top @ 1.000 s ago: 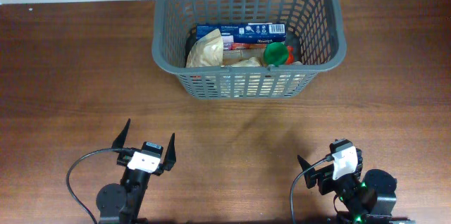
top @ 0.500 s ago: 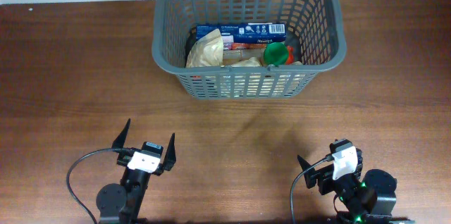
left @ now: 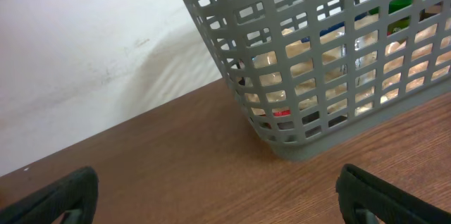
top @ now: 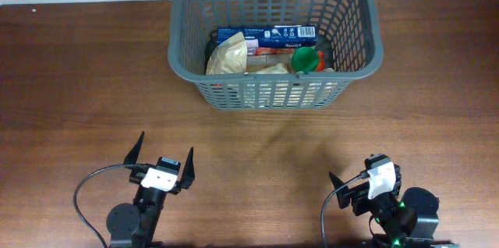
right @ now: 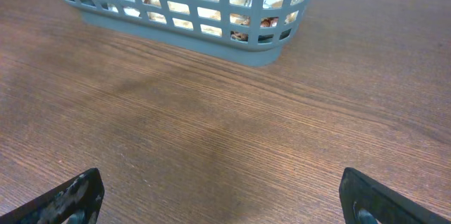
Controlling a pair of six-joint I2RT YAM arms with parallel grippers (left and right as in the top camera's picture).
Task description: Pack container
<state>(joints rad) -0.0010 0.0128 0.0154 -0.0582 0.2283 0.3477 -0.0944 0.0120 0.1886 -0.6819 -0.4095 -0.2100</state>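
The dark grey slotted basket stands at the far middle of the wooden table. Inside lie a blue box, tan packets and a green-topped item. The basket also shows in the left wrist view and the right wrist view. My left gripper is open and empty at the near left, far from the basket; its fingers show at the frame corners. My right gripper is open and empty at the near right.
A white wall or cloth lies behind the table's far edge. Bare brown wood lies between the basket and both grippers. Black cables loop by each arm base.
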